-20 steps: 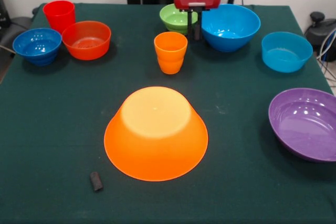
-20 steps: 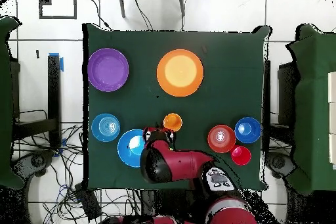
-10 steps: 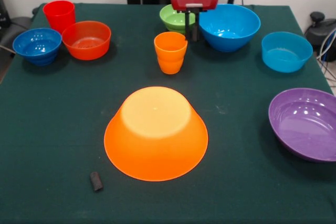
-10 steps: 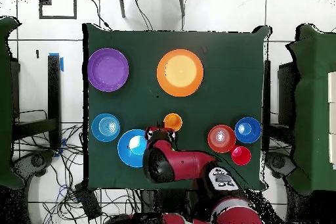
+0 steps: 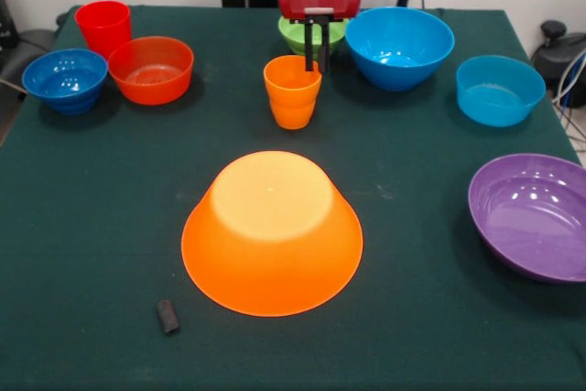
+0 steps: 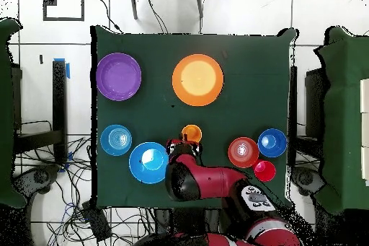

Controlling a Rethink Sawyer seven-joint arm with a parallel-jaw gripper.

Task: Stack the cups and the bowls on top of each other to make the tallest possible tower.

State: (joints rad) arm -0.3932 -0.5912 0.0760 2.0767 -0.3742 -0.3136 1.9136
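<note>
The orange cup stands upright behind the big upside-down yellow-orange bowl. My gripper hangs at the cup's right rim, open by a narrow gap. One finger is over the cup's mouth and the other just outside its wall. The green bowl is partly hidden behind the gripper, with the big blue bowl to its right. The red cup, the orange-red bowl and the dark-blue bowl are grouped at the far left.
A light-blue bowl and a wide purple bowl sit along the right side, the purple one near the table edge. A small dark object lies at the front left. All bowls except the big one stand mouth up.
My gripper has moved left from in front of the blue bowl to the orange cup's right rim. The cup has shifted slightly left.
</note>
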